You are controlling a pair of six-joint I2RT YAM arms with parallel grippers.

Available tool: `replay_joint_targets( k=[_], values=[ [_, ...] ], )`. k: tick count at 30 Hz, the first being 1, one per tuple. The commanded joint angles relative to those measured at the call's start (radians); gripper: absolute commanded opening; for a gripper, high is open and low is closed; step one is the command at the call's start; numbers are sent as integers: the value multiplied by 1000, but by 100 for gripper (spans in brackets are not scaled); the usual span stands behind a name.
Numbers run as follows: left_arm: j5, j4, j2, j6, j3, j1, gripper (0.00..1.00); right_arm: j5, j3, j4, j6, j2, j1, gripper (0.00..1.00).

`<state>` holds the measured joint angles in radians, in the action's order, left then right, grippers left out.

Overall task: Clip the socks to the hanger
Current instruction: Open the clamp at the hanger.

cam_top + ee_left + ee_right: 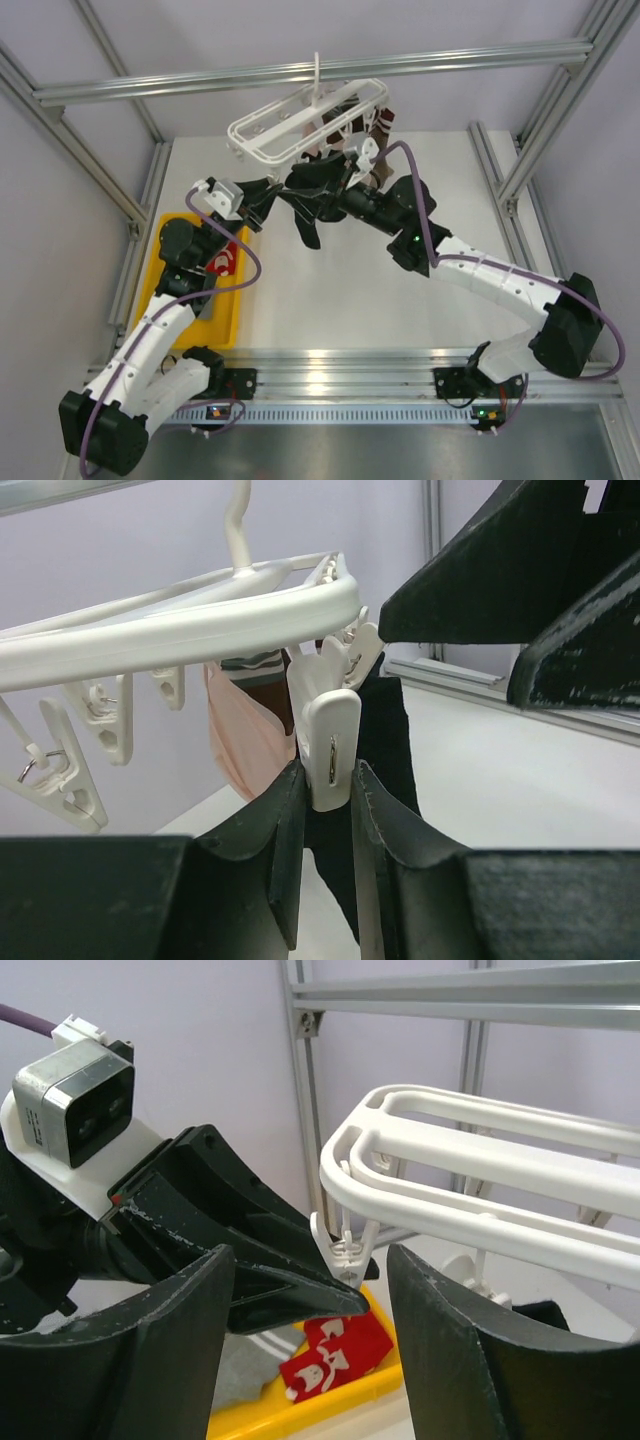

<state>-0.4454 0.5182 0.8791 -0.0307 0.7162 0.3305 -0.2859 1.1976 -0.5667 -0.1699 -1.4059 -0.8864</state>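
**Desk:** What does the left wrist camera show?

**Robot:** My left gripper [328, 780] pinches a white clip peg [330, 742] by its lower end, with one finger pressed against each side. The peg dangles from the rim of the hanger [200, 620], the white frame suspended by its hook above the worktop [520, 780].

**Desk:** And the other arm?

**Robot:** My right gripper [312, 1290] is spread wide, with nothing clasped between its fingers. It faces my left gripper from the opposite side, just under the hanger's rounded corner. From the top camera, both meet beneath the near side of the frame.

**Desk:** Where are the socks?

**Robot:** A red sock [335, 1352] with white markings lies in the yellow tray [222, 325] at the left side of the worktop. It sits below the hanger and well apart from it, under my left arm's wrist.

**Desk:** Anything on the pegs?

**Robot:** A pale-pink sock [245, 745] hangs from the frame to the left of the peg I hold. A black sock [385, 730] hangs just behind that peg, and its lower end drops past my fingers. In the top view, a dark-brown sock [380, 125] hangs at the hanger's right end.

**Desk:** Does either gripper touch a sock?

**Robot:** I cannot tell whether my left fingers touch the black sock behind the peg.
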Motion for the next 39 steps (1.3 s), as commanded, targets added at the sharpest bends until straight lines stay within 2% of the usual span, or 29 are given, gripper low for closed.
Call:
replay_joint_targets(
  k=[1, 4, 13, 23, 37, 39],
  values=[
    [-24, 9, -9, -32, 49, 7, 7, 22, -30, -166, 87, -16, -36, 62],
    [-33, 8, -9, -37, 51, 8, 6, 45, -85, -289, 109, -34, -42, 61],
    [-44, -1, -11, -43, 46, 10, 6, 51, -98, -432, 115, -90, -43, 60],
    [-39, -18, -3, -55, 51, 10, 5, 68, -69, -450, 116, -123, -43, 56],
    [-39, -29, -8, -61, 43, 12, 5, 96, -3, -446, 33, -169, -42, 56],
    [-39, -29, -8, -63, 43, 12, 5, 94, 3, -444, 32, -173, -42, 53]
  ],
)
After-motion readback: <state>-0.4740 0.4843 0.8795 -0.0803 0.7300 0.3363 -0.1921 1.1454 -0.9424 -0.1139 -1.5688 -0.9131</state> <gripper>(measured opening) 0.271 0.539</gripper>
